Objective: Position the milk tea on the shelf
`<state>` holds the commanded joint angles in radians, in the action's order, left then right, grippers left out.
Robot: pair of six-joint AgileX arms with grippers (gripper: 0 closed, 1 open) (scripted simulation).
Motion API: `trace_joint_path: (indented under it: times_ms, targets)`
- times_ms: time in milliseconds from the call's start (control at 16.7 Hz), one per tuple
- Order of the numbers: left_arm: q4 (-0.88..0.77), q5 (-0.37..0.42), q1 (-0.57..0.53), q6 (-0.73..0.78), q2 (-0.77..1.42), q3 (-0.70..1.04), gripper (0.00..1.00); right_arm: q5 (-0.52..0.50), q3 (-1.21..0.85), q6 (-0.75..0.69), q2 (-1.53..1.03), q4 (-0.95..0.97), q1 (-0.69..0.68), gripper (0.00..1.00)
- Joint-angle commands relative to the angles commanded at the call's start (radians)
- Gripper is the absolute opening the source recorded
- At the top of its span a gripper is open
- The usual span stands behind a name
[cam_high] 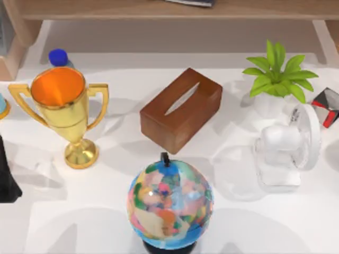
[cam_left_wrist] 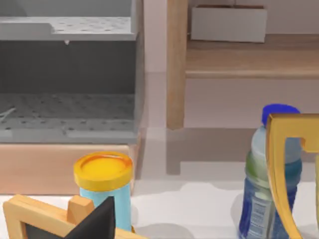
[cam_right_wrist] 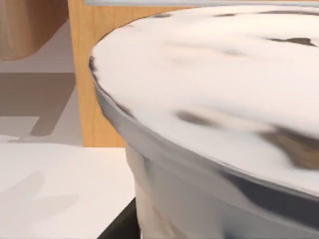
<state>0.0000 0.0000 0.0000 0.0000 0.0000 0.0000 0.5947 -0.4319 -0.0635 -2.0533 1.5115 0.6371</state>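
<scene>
White counter (cam_high: 79, 222), crowded; shelf (cam_high: 159, 9) along the back. Milk tea cup (cam_right_wrist: 214, 74) fills the right wrist view, close by the shelf's upright. Likely the grasp step, though I can't tell the jaws' state. Next: confirm grip, then lift to the board. Left arm (cam_high: 8, 180) parked at the left edge.

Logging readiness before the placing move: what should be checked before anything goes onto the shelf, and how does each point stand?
1. Milk tea identified: cannot tell; a yellow-lidded cup shows in the left wrist view, and a white-topped container sits close in the right wrist view.
2. Shelf board has bare room: ok.
3. Grasp secured: cannot tell.
4. Path on the left: not ok; the trophy and blue-capped bottle stand before the shelf.
</scene>
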Motion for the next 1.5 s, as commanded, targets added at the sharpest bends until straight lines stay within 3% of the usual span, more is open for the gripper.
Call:
trace_joint_path:
  times_ms: [1140, 1500]
  targets:
    - [0.000, 0.000, 0.000, 0.000, 0.000, 0.000, 1.00, 0.001, 0.001, 0.003, 0.057, -0.055, 0.002, 0.00]
    - [0.000, 0.000, 0.000, 0.000, 0.000, 0.000, 1.00, -0.061, -0.091, 0.016, 0.157, -0.085, -0.145, 0.00]
